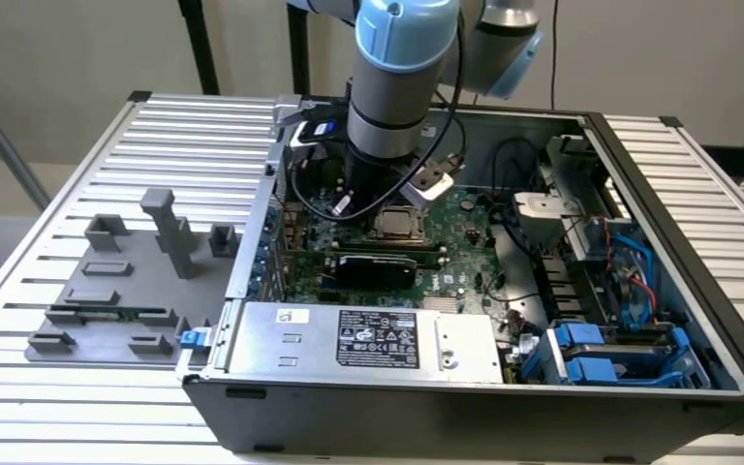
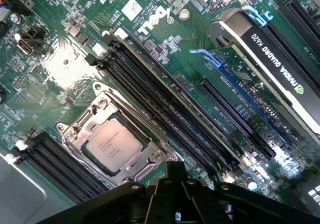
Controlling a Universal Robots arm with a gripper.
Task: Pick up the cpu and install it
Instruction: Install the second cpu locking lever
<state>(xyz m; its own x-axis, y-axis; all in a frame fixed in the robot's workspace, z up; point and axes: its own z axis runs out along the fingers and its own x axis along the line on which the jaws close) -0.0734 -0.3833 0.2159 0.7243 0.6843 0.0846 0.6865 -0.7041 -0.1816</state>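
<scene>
The cpu (image 2: 114, 144) is a silver-grey square chip lying flat inside the metal socket frame (image 2: 80, 134) on the green motherboard (image 2: 150, 28). In the exterior view the cpu (image 1: 394, 224) sits in the middle of the open computer case, just below the arm's lower end. My gripper (image 2: 175, 176) hangs a short way above the board beside the socket, its dark fingers together and shut, with nothing visible between them. The gripper (image 1: 361, 206) stands over the board just to the exterior view's left of the socket.
Black memory slots (image 2: 165, 108) run beside the socket. A graphics card (image 2: 280, 68) stands further along the board. The power supply (image 1: 359, 339) and blue drive cages (image 1: 604, 354) fill the case front. A grey fixture (image 1: 113, 291) holding a green memory stick (image 1: 111, 313) lies on the slatted table.
</scene>
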